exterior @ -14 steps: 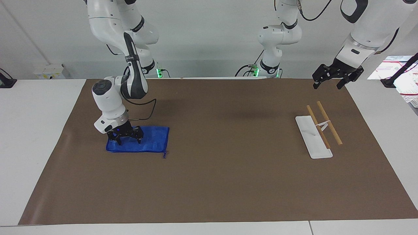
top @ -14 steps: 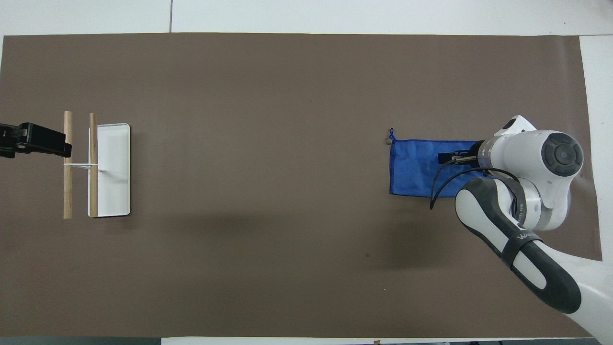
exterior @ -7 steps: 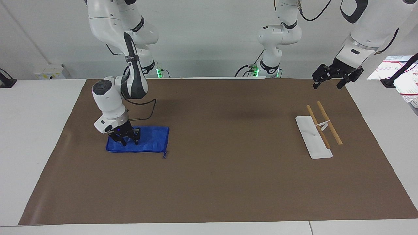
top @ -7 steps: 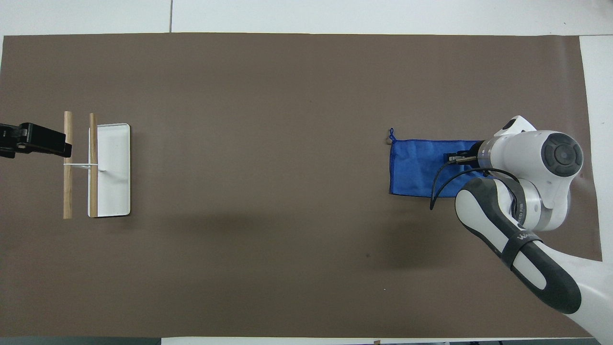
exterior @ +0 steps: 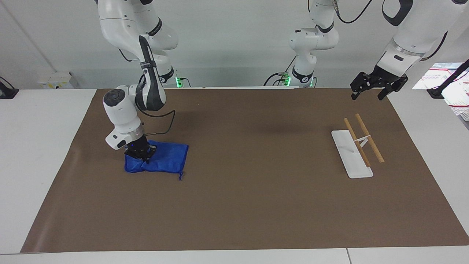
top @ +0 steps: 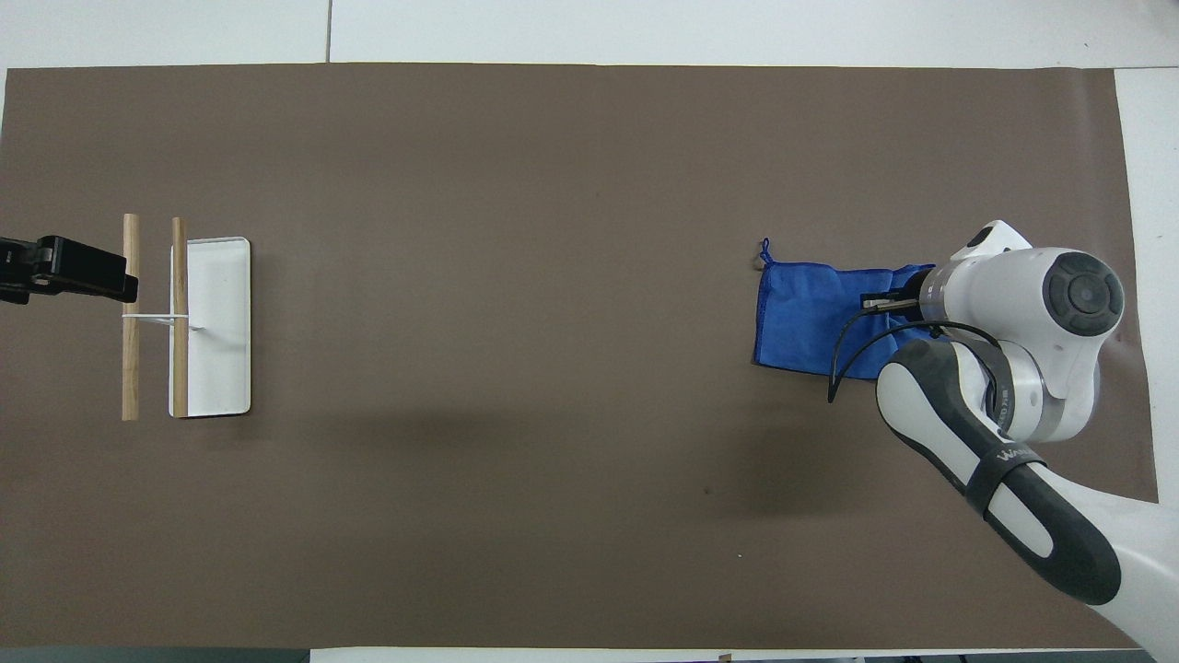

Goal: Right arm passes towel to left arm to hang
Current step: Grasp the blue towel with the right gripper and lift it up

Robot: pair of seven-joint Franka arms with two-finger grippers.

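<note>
The royal-blue towel [exterior: 166,158] lies on the brown mat toward the right arm's end of the table; it also shows in the overhead view [top: 811,318]. Its loop [exterior: 180,176] trails from one corner. My right gripper [exterior: 141,154] is shut on the towel, pinching a raised fold near one end so the cloth bunches up around it. In the overhead view the right wrist [top: 1022,304] hides that end. My left gripper [exterior: 377,90] is open and empty, waiting in the air over the mat's edge near the rack; it also shows in the overhead view [top: 64,269].
A towel rack with a white base [exterior: 351,154] and two wooden rails [exterior: 369,138] stands toward the left arm's end of the table; it also shows in the overhead view [top: 210,327]. The brown mat [exterior: 256,190] covers the table.
My right gripper has closed on the towel; the cloth has bunched and pulled in, its loop corner sliding toward the gripper. The left arm has not moved.
</note>
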